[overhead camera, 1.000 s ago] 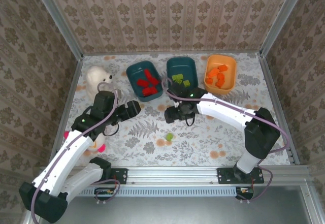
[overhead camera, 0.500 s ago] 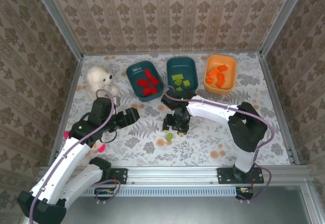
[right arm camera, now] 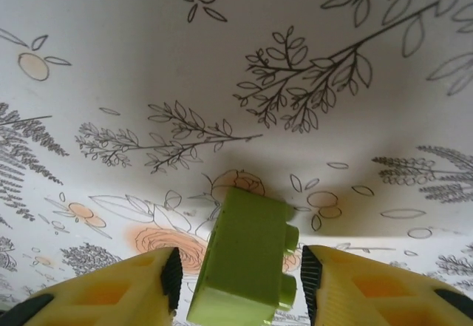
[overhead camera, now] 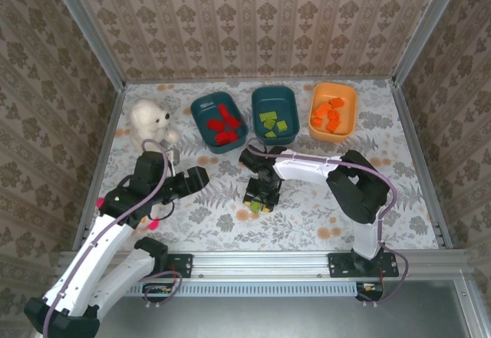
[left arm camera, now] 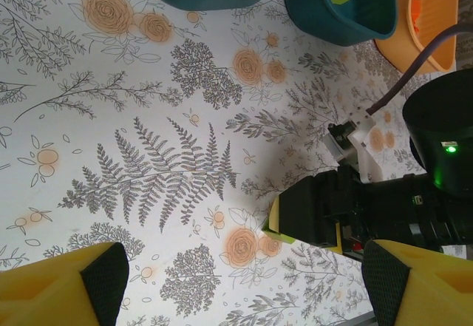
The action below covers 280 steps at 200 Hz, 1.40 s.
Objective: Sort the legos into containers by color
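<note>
A light green lego lies on the flowered table between the fingers of my right gripper. The jaws are open, with a thin gap on each side of the brick. From above, that gripper points down at the table's middle with the lego under it. My left gripper hovers open to the left and holds nothing. At the back stand a teal bin with red legos, a teal bin with green legos, and an orange bin with orange legos.
A white plush bear sits at the back left. Part of a pink toy pokes out under the left arm. Metal rails and patterned walls enclose the table on all sides.
My right gripper has swung toward the near side and come down over the green lego, its jaws narrowing round it. The left arm has drawn back a little toward the near left.
</note>
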Available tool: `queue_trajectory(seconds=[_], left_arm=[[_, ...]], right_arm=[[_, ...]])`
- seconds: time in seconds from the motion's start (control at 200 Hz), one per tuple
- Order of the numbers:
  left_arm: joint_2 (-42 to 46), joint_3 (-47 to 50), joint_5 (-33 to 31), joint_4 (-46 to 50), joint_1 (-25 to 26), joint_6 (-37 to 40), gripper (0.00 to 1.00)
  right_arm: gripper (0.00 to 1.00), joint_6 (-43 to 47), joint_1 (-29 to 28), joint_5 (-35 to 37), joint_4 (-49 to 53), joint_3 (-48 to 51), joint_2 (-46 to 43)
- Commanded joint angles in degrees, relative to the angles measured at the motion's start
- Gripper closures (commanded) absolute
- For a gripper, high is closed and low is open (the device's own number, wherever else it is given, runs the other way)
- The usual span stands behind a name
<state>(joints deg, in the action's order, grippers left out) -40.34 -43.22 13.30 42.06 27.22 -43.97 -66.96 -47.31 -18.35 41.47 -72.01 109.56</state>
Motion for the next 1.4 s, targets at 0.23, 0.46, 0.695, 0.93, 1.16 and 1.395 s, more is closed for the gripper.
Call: queue_trajectory(seconds=[0.23,0.46,0.695,0.93,1.16,1.395], left_arm=[[0.81,1.35,0.41,0.08,-0.45,-1.86,0.15],[-3.57,1.18,2.67,-8.14,-0.12,-3.64,0.14],[-16.01,-5.06,3.56,-17.48,0.45,-3.01,0.14],[-28.0,-12.51,4.34,-23.13,0.74,-2.1,0.15],[-36.92,-17.98,5.11,-26.54,1.16,-1.88,0.15],[-42.21,-21.4,5.97,-26.77,1.6,-1.41,0.15]], right_arm=[[0.75,1.28,-0.12,3.18,4.18,-3.74,0.14],[0.77,14.82,4.6,18.01,15.85,-15.33,-3.65],[0.78,29.98,15.53,26.41,17.28,-29.95,0.99],[0.78,38.96,22.25,29.66,19.07,-51.96,16.38],[0.77,41.87,25.62,29.66,20.3,-65.79,29.28],[0.75,44.21,26.47,30.01,16.73,-69.81,35.24]])
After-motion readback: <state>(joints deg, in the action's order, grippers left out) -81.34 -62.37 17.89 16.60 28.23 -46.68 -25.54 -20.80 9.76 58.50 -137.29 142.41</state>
